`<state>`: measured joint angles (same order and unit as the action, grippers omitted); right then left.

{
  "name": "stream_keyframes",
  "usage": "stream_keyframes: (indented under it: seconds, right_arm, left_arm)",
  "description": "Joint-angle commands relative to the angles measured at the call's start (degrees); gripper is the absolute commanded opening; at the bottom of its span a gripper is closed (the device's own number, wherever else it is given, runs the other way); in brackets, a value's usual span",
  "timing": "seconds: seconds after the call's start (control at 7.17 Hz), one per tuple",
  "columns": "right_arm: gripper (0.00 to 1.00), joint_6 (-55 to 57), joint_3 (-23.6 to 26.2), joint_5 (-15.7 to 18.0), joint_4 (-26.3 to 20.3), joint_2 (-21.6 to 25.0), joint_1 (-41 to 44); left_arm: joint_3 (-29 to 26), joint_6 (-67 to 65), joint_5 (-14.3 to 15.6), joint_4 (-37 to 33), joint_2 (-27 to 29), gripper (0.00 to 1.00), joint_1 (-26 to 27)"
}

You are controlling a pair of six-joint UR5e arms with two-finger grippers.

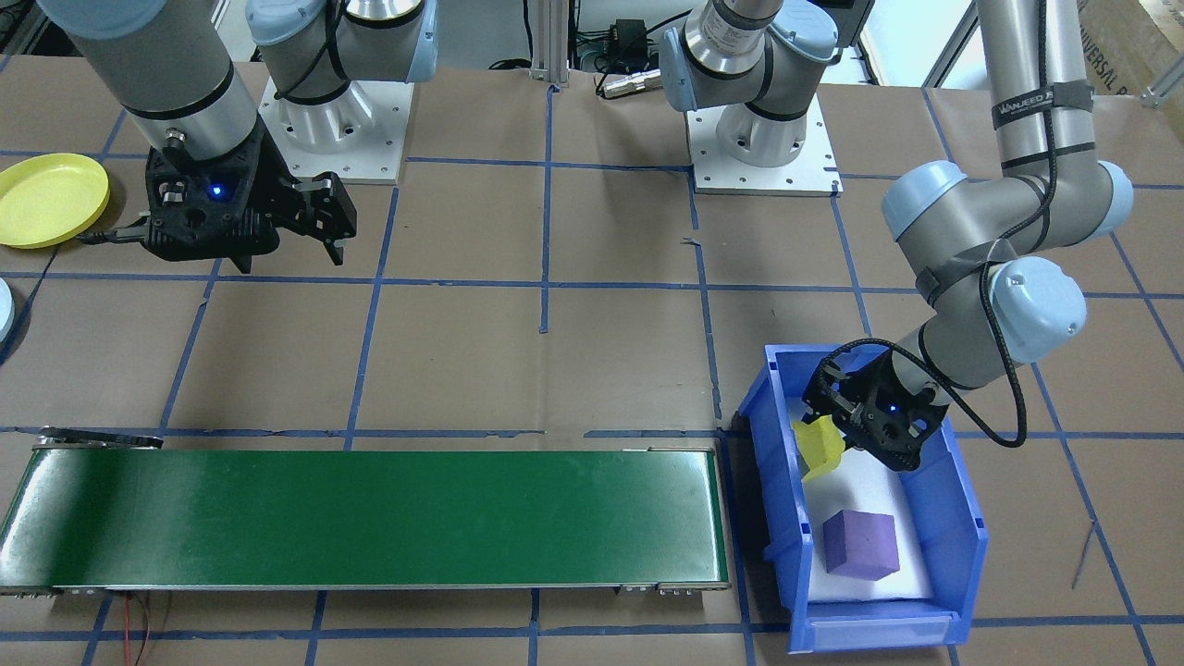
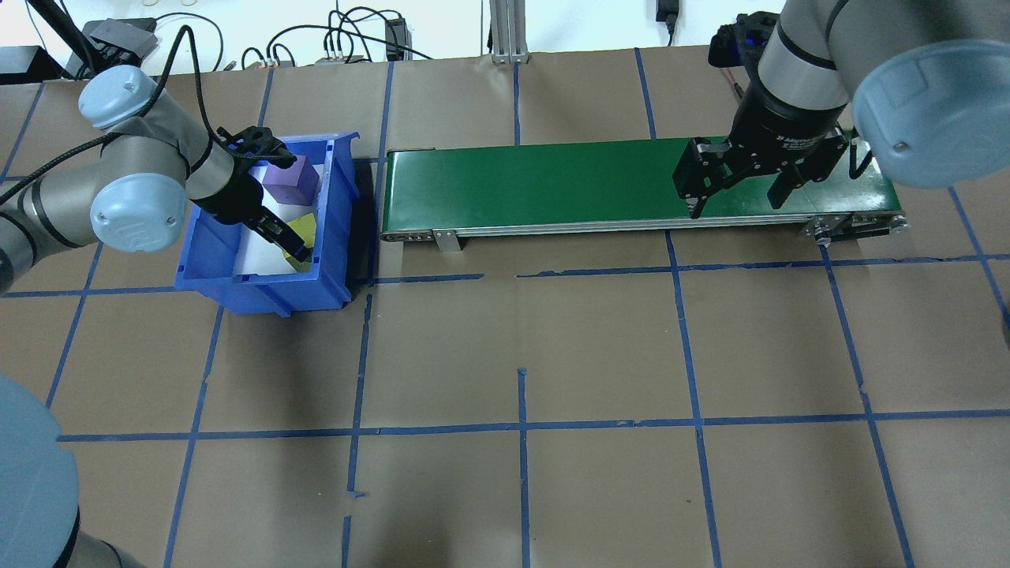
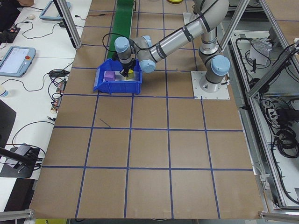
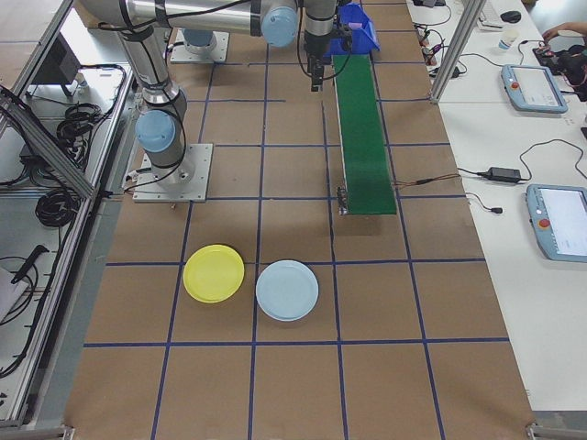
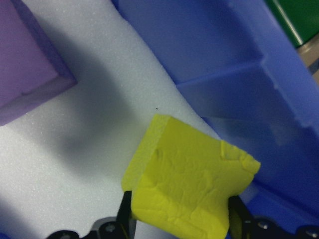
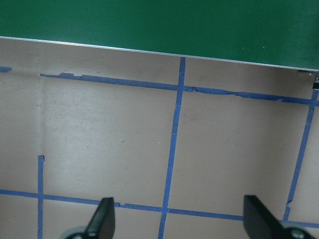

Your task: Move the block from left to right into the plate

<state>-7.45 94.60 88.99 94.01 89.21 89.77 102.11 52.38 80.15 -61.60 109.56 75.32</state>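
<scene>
Yellow block (image 5: 189,184) sits pinched in the left gripper (image 1: 832,435) inside the blue bin (image 1: 962,518), seemingly lifted off its white liner; the right gripper (image 2: 734,193) hangs open.

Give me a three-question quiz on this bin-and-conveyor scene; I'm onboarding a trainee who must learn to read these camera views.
1. True or false: the left gripper is shut on the yellow block.
2. Which block lies free on the white foam in the blue bin? A) purple B) yellow C) green
3. Fill in: the right gripper hangs with its jaws ____ beside the green conveyor.

Key
1. True: the left wrist view shows its jaws pressed on both sides of the block.
2. A, the purple block.
3. Open, holding nothing.
</scene>
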Motion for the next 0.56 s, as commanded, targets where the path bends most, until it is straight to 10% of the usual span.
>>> stream_keyframes:
  seconds: [0.0,0.14,0.42]
  right_arm:
    - [0.33,-0.99,-0.03,0.14,0.30,0.00,-0.20]
    - [0.09,-1.69,-0.11,0.40,0.30,0.09,-0.03]
    - [0.01,-2.40,0.15,-0.38,1.87,0.00,-0.12]
  left_arm:
    - [-1.73,-0.88,0.53,-0.70,-3.98,0.53,0.00]
    - [-1.83,-0.88,0.62,-1.84,-7.40,0.53,0.00]
    - [-4.79,-1.40,0.71,-3.61,-14.26,0.53,0.17]
